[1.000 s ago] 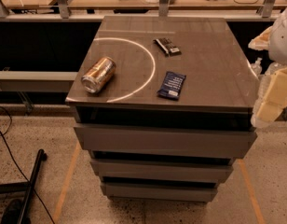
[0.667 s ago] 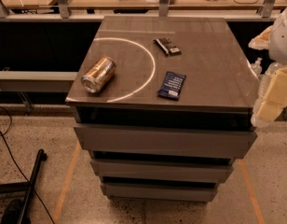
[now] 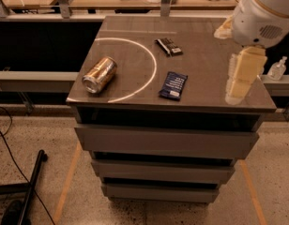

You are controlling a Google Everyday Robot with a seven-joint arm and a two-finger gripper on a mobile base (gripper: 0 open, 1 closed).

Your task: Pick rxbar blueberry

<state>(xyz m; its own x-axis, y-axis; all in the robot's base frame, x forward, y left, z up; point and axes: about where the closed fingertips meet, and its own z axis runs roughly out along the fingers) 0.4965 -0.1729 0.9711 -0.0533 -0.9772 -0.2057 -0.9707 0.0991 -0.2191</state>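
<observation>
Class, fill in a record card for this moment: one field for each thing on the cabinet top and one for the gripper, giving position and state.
surface: grey cabinet top, marked with a white arc
target: flat dark blue snack-bar wrapper with white text, lying near the front edge, just outside the arc
can: gold-coloured can, on its side, inside the arc, front left
other bar: smaller black wrapped bar, further back, outside the arc
gripper: cream-coloured gripper, by the right edge, apart from the blue wrapper

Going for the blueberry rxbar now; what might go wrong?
The hand hangs at the right side of the cabinet top, apart from the rxbar blueberry. The bar lies flat, so a grasp may slip. It sits near the front edge and might get pushed off. The black bar behind might be grabbed instead.
</observation>
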